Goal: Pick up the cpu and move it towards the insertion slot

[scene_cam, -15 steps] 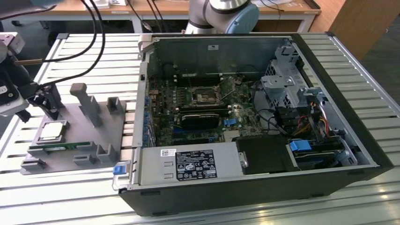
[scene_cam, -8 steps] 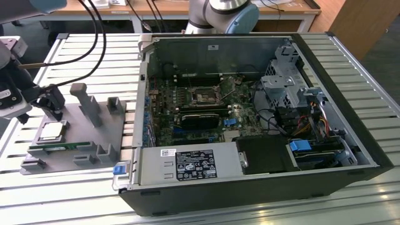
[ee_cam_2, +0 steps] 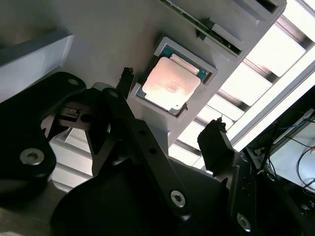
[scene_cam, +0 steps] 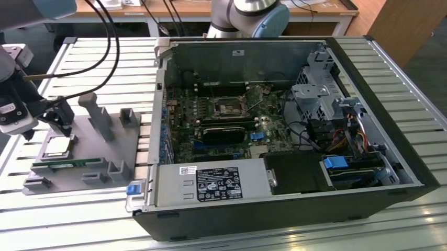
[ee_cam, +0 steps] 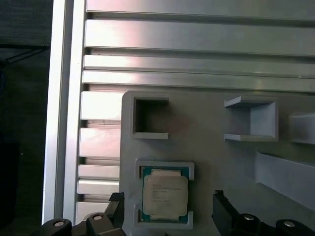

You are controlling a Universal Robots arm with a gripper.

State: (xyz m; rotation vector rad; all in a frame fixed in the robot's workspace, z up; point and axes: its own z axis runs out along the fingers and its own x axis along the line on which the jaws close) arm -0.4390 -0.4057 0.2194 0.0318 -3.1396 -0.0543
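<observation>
The black hand point(ee_cam_2: 170, 101) hangs released over the silver-grey square cpu point(ee_cam: 166, 196); best to drop level and pinch opposite edges evenly.

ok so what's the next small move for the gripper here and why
Probably lower straight down before closing: the gripper is open, its fingers stand either side of the cpu without touching it, and the cpu lies flat in the grey holder.
</observation>
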